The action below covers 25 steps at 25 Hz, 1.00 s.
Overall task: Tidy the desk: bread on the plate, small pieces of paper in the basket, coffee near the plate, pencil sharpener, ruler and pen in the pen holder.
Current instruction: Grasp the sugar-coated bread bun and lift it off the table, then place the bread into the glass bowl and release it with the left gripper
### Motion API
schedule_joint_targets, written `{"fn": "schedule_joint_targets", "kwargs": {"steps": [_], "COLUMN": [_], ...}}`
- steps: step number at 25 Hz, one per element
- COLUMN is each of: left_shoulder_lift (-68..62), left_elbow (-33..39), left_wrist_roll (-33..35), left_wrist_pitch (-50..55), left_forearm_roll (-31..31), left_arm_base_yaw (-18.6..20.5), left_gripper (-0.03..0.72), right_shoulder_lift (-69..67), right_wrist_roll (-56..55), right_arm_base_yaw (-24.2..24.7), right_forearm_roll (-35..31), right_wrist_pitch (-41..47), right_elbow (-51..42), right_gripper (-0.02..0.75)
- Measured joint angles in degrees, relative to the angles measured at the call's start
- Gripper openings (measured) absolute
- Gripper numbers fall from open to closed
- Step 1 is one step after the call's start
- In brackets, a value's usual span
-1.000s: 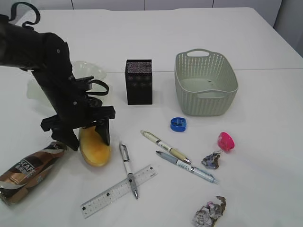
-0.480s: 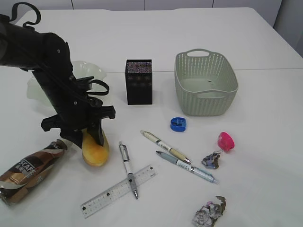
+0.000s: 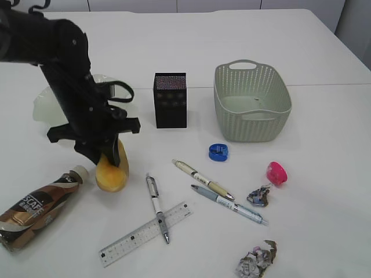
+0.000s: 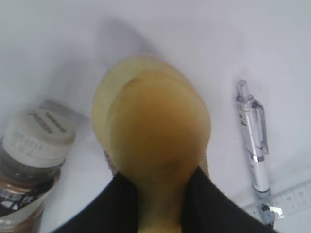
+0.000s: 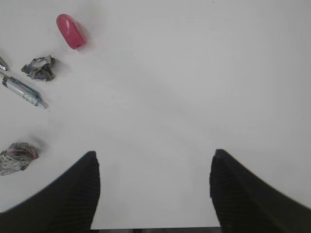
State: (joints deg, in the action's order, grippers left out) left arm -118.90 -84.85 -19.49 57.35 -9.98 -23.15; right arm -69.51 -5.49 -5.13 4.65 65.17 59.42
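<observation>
White desk (image 3: 324, 52), big and mostly bare at the back. Left arm's black gripper (image 3: 110, 155) is down over the bread (image 3: 111, 172), jaws clamped on its upper end; wrist view shows the bun (image 4: 153, 141) pinched between the two black fingers (image 4: 209, 204), so it reads as gripped. Bun hangs nearly upright, long axis vertical, low end at or just off the desk, can't tell which. Basket (image 3: 251, 102) sits right of centre, nothing visible inside. Plate (image 3: 43, 107) is behind the left arm, up and left of the bread, partly hidden. That's the relation that matters: short carry back-left, left arm by far nearer. Coffee (image 3: 36, 205) lies on its side just left of the bun. Pen holder (image 3: 170, 99) upright mid-desk. Ruler (image 3: 145, 233) lies diagonal in front, a pen (image 3: 156, 207) crossing it. Right gripper (image 5: 154, 194) hovers over bare desk, jaws wide apart, holding nothing.
</observation>
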Motion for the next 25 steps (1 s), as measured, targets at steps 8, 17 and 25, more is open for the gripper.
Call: {"fn": "schedule_joint_targets", "kwargs": {"steps": [8, 17, 25], "left_shoulder_lift": [0.0, -0.1, -1.0], "left_elbow": [-15.9, -29.2, -30.3], "left_wrist_roll": [0.2, 0.2, 0.2], "left_wrist_pitch": [11.8, 13.2, 7.7], "left_forearm_roll": [0.1, 13.2, 20.1], "left_arm_base_yaw": [0.0, 0.9, 8.0], "left_gripper": [0.131, 0.132, 0.132], "right_shoulder_lift": [0.0, 0.0, 0.0], "right_wrist_roll": [0.0, 0.0, 0.0], "right_arm_base_yaw": [0.0, 0.0, 0.0], "right_forearm_roll": [0.0, 0.0, 0.0], "right_wrist_pitch": [-0.1, -0.1, -0.1], "right_elbow": [0.0, 0.0, 0.0], "right_gripper": [0.516, 0.515, 0.515]}}
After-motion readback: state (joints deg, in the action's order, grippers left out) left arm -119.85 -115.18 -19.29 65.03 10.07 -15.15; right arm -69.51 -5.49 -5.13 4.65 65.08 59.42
